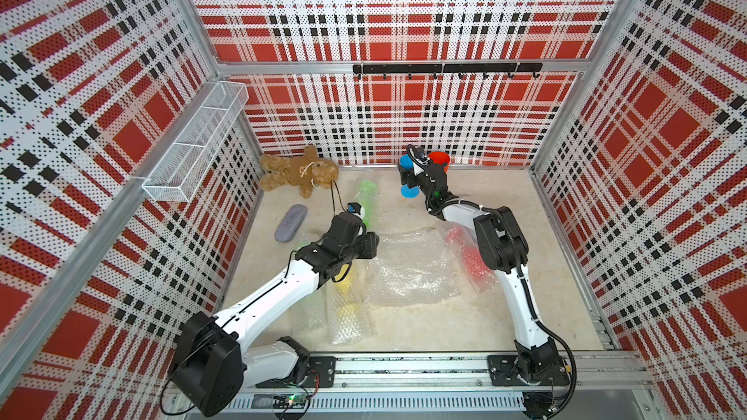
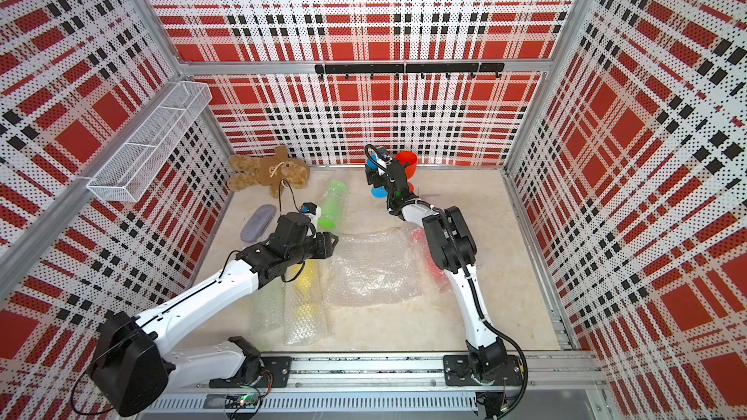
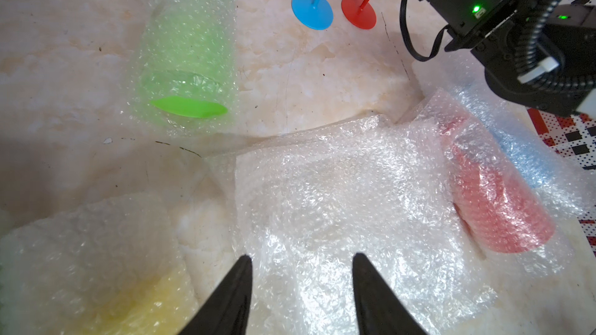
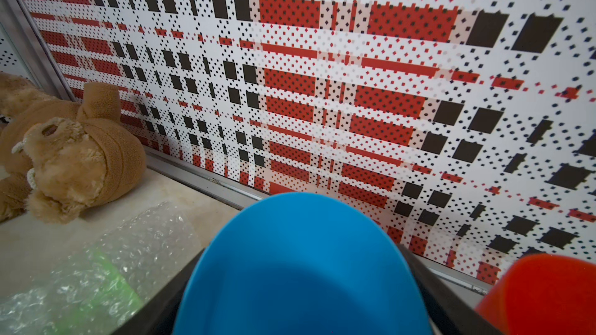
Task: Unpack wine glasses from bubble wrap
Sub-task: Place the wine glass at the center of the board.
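Observation:
A blue wine glass (image 1: 409,191) stands upright by the back wall, foot on the table (image 3: 312,9). Its bowl (image 4: 300,278) sits between the fingers of my right gripper (image 4: 303,252); whether they press on it I cannot tell. A red wine glass (image 1: 439,157) stands unwrapped just beside it (image 3: 358,11). Wrapped in bubble wrap lie a green glass (image 1: 366,202), a red one (image 3: 496,207) and a yellow one (image 3: 142,310). My left gripper (image 3: 300,256) hovers open over a flat, empty bubble wrap sheet (image 3: 338,194), nothing between its fingers.
A brown teddy bear (image 1: 299,171) lies in the back left corner, with a grey oval pouch (image 1: 291,223) in front of it. A white wire basket (image 1: 194,147) hangs on the left wall and a black hook rail (image 1: 444,68) on the back wall.

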Tool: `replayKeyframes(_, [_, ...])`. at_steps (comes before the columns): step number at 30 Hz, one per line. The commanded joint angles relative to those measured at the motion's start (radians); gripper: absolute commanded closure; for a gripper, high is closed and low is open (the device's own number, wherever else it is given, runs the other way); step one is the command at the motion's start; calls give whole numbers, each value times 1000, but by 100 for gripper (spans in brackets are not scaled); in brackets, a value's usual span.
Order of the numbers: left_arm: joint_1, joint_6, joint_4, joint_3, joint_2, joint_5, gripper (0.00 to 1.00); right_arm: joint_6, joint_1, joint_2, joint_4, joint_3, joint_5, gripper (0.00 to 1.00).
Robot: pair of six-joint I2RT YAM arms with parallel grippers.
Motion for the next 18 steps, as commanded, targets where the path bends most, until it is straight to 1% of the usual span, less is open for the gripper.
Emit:
replayKeyframes(1, [11, 16, 20, 2, 5, 6, 47, 20, -12, -1, -30, 26, -29, 12])
replayKeyframes(6, [11, 15, 20, 0, 2, 1, 47, 26, -18, -26, -26, 19, -26, 9])
replayKeyframes(12, [12, 15, 20, 0, -1, -3, 47, 26, -19, -56, -24, 5, -40, 3])
replayKeyframes(18, [15, 17, 20, -2, -6, -12, 47, 31, -20, -89, -5, -9, -56, 1])
